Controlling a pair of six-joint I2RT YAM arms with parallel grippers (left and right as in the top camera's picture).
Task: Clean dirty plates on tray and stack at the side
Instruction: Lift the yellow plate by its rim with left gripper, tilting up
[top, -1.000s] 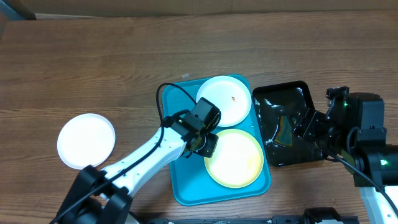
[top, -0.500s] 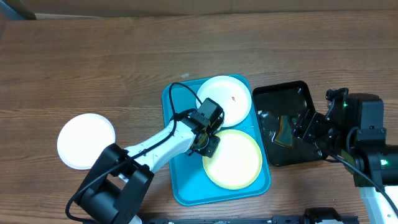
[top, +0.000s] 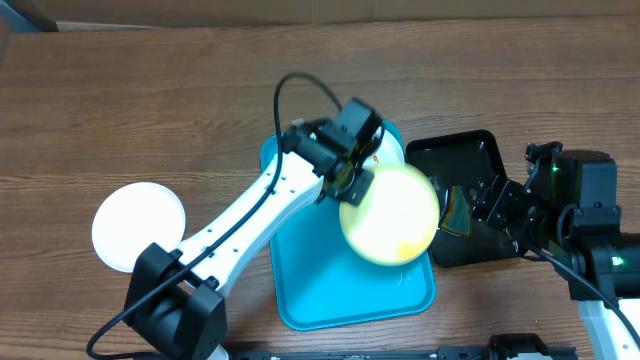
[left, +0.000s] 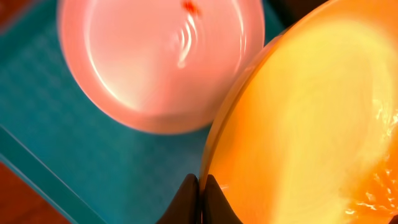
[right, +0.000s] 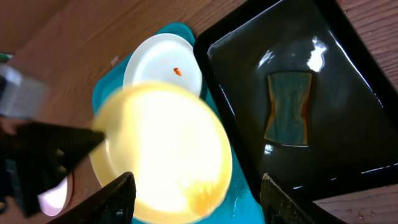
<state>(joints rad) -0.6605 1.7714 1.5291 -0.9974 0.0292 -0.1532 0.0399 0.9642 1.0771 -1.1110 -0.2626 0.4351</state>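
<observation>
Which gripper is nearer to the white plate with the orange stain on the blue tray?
Left. The left gripper, shut on the rim of the yellow plate, is right beside the stained white plate. The right gripper is farther off, over the black tray.

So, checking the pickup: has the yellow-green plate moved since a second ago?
Yes. The yellow-green plate in the left gripper has shifted up and right, overlapping the right rim of the turquoise tray toward the black tray.

Near half of tray (top: 312, 282): lying bare, leaving room to reach in.
Far half: white plate (right: 163, 62) is sitting in the way.
Right rim: yellow plate (top: 390, 215) is hanging over it, beside the black tray (top: 470, 160).
</observation>
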